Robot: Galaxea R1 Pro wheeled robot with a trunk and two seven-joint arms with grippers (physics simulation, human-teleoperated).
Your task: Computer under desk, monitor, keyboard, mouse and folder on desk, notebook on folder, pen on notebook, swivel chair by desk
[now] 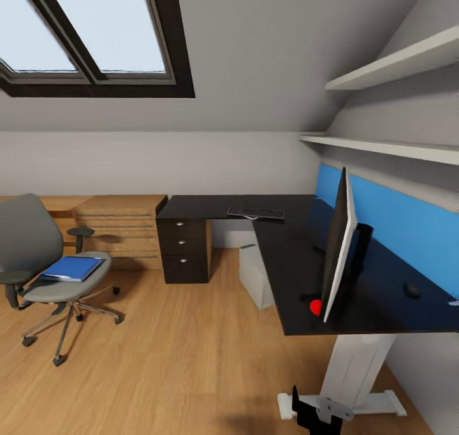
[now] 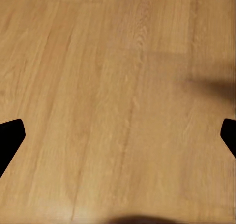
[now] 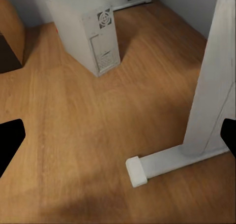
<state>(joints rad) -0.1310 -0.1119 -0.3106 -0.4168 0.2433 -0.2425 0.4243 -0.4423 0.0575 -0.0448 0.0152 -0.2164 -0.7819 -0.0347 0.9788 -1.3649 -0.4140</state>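
One attic bedroom (image 1: pixel 255 52), plank floor (image 1: pixel 178 358) bare under a skylight (image 1: pixel 95 33).
At left the swivel chair (image 1: pixel 38 256) carried the folder (image 1: pixel 71 268); a wooden chest (image 1: pixel 121 231) stood beside the desk (image 1: pixel 287 256), which bore keyboard (image 1: pixel 255 213), edge-on monitor (image 1: pixel 336 243) and mouse (image 1: pixel 412 289), the computer (image 1: pixel 256 275) beneath. Left gripper (image 2: pixel 118 140) and right gripper (image 3: pixel 118 140) both hung spread apart over the floor.
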